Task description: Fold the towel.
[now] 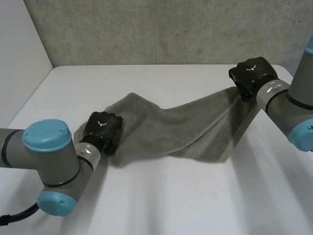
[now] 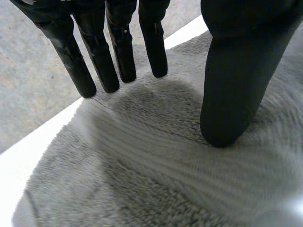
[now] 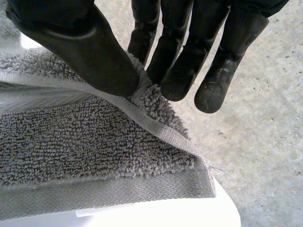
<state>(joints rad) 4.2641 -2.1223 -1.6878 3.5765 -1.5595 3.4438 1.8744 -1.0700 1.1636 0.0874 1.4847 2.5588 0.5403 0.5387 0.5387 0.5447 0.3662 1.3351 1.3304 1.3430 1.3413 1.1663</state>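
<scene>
Left hand (image 1: 100, 128): nearest, at the towel's left end. The fingers are straight and held apart from the thumb. The thumb tip rests on the pile and nothing is pinched.
Towel (image 1: 171, 129): grey terry in the middle of the white bench (image 1: 195, 205). It is slung as a twisted band from under the left hand up to the far right, and its lower folds sag onto the bench.
Right hand (image 1: 250, 74): farthest, raised at the bench's far right. Thumb and fingers are closed on the towel's hem.
Step in hand: holding the lifted end nearly still while the left hand moves over the left end, probably to smooth it or take hold.
Doing it well: in my judgement, the left hand should press its end flat as an anchor. The right hand should hold its pinch, travel high enough to clear the sag, and lay hem on hem so the edges line up.
Left wrist view adds: the thumb's contact with the towel and the straight fingers near its edge. The head view hides both under the back of the hand.
Right wrist view adds: the pinch sits on the hem, close to the corner (image 3: 201, 182).
Head view adds: the twist along the whole span.
</scene>
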